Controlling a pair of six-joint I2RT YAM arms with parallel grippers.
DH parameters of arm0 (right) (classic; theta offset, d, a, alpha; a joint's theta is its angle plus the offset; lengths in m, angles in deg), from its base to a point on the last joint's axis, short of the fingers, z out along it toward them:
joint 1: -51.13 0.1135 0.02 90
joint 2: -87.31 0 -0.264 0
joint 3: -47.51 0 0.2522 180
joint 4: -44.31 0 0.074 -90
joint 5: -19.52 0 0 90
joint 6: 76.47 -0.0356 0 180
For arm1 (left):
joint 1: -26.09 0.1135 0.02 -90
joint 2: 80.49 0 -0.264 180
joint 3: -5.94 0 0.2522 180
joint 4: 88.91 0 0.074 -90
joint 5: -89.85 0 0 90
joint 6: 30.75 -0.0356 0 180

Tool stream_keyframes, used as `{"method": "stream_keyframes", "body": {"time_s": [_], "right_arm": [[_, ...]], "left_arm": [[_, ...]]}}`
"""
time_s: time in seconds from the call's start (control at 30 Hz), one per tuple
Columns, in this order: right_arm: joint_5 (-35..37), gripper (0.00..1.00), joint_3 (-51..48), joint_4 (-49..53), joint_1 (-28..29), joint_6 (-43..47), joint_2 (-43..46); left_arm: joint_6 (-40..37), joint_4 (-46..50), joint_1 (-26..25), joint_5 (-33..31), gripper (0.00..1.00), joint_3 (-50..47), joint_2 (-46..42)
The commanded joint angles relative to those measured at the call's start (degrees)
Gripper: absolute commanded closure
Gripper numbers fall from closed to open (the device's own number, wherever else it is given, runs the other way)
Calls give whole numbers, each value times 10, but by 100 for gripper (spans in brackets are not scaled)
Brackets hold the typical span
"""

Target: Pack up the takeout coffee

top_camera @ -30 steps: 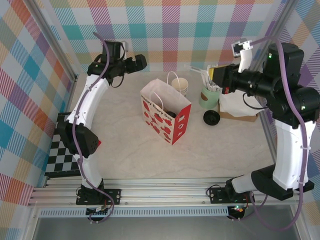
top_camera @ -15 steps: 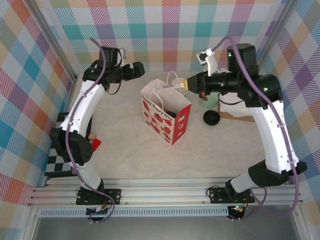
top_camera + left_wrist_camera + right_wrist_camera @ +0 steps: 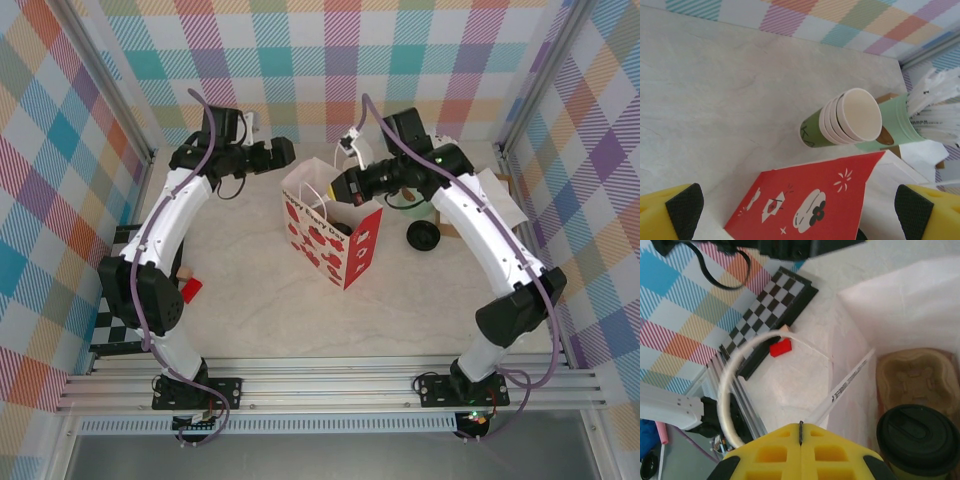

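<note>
Two tools are in play, and the right tool is much the nearer to the takeout coffee. The cup stands upright with its black lid on, inside the open paper bag at the middle of the desk. It sits in a moulded pulp tray at the bottom of the bag. In the right wrist view the right tool hangs above the bag's mouth, with the coffee below it and off to one side. Its yellow jaws are pressed together and appear to pinch one end of a white paper stick. The stick's long axis slants from the tool down into the bag, toward the tray and not onto the cup's lid. One white bag handle loops close beside the tool and could snag. The left tool hovers behind the bag, apart from it, jaws spread wide and empty, black pads at the edges of its own view. It faces a stack of lidless cups and a mint-green pot. A loose black lid lies on the desk beside the bag.
</note>
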State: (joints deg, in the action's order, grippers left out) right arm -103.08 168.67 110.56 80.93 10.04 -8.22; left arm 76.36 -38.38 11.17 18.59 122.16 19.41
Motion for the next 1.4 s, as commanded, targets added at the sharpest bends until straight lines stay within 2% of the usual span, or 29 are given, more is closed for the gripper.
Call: {"method": "stream_keyframes", "body": {"time_s": [0.0,0.1,0.2,0.3,0.4,0.53,0.67,0.77,0.93,1.13,1.3,1.37], "right_arm": [[16,95,-22,0,4,29,4],[67,60,-6,44,8,36,-8],[78,45,30,98,7,60,17],[103,35,58,158,-10,67,58],[140,31,48,222,-92,29,88],[167,21,-82,176,-283,-61,139],[153,19,-167,141,-449,-186,103],[138,15,-214,90,-516,-281,52],[136,8,-224,22,-523,-439,-33],[134,9,-231,-45,-516,-547,-106],[166,14,-271,-75,-499,-600,-108],[170,24,-299,-101,-498,-622,-101]], "left_arm": [[-13,-20,-6,43,0,-10,-12],[-16,-19,-6,45,0,-8,-7],[-16,-16,-6,42,0,0,-3],[-13,-17,-6,25,0,3,-4],[0,-32,-6,-8,0,-6,-13],[27,-69,-6,-55,0,-29,-28],[52,-88,-7,-73,0,-49,-37],[62,-100,-10,-78,0,-75,-44],[63,-91,-12,-94,0,-92,-45],[51,-71,-12,-114,0,-79,-39],[36,-48,-12,-131,0,-61,-32],[33,-45,-12,-133,0,-57,-30]]}}
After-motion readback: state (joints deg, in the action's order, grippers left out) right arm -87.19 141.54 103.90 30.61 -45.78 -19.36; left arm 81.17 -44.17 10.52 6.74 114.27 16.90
